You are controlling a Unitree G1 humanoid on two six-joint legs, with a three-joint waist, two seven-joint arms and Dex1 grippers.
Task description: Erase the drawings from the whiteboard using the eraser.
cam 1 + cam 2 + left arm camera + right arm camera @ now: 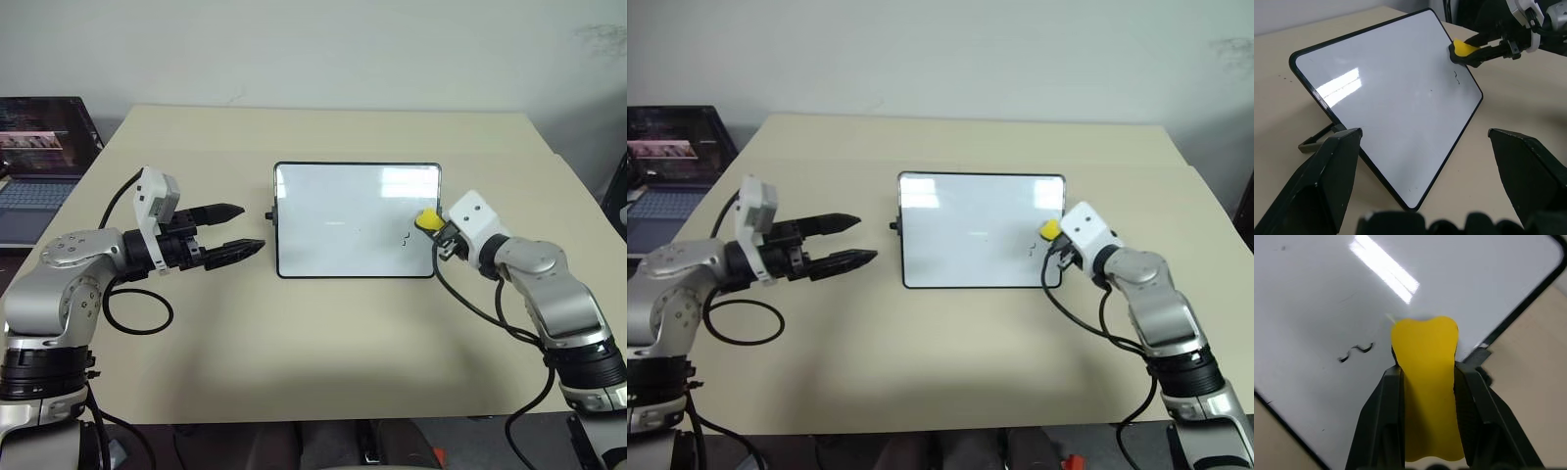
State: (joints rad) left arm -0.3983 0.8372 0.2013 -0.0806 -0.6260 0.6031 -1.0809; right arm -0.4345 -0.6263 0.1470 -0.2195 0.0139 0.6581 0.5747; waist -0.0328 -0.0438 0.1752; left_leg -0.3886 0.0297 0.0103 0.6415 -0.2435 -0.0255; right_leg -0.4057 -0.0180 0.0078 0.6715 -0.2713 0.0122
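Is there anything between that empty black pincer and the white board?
Nothing: in the left eye view, bare tan table separates the left pincer from the whiteboard.

Count: one small glossy white whiteboard with thin black frame and rounded corners, on one beige tabletop. One small yellow block eraser. Two short black marker squiggles visible on the board, plus a couple of faint specks too small to call. Two robot claws: left claw and right claw, two black fingers each. One open laptop off the tabletop's left edge.
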